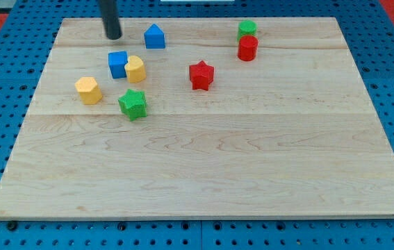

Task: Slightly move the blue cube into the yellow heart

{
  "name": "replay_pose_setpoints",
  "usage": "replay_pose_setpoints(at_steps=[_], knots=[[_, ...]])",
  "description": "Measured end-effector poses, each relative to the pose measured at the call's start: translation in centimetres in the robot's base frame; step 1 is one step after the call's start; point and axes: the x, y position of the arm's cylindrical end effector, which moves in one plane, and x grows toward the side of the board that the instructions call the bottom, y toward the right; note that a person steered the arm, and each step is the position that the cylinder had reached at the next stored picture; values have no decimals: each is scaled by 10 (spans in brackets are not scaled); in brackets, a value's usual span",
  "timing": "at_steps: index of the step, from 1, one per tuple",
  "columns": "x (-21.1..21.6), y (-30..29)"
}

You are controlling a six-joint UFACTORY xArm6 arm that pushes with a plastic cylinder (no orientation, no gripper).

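The blue cube (118, 64) sits on the wooden board (203, 160) at the upper left. The yellow heart (135, 69) stands right against the cube's right side, touching it. My tip (113, 36) is near the view's top left, above the blue cube and a little to its left, apart from it. The rod rises out of the view's top.
A blue pentagon-like block (154, 36) lies right of my tip. A yellow hexagon (88, 90) and a green star (133, 104) lie below the cube. A red star (201, 75) is at centre. A green block (247, 29) and red cylinder (247, 48) stand at upper right.
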Motion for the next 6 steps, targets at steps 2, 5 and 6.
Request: replay_pose_setpoints(at_steps=[2,5,6], knots=[[85,-31],[71,8],[55,18]])
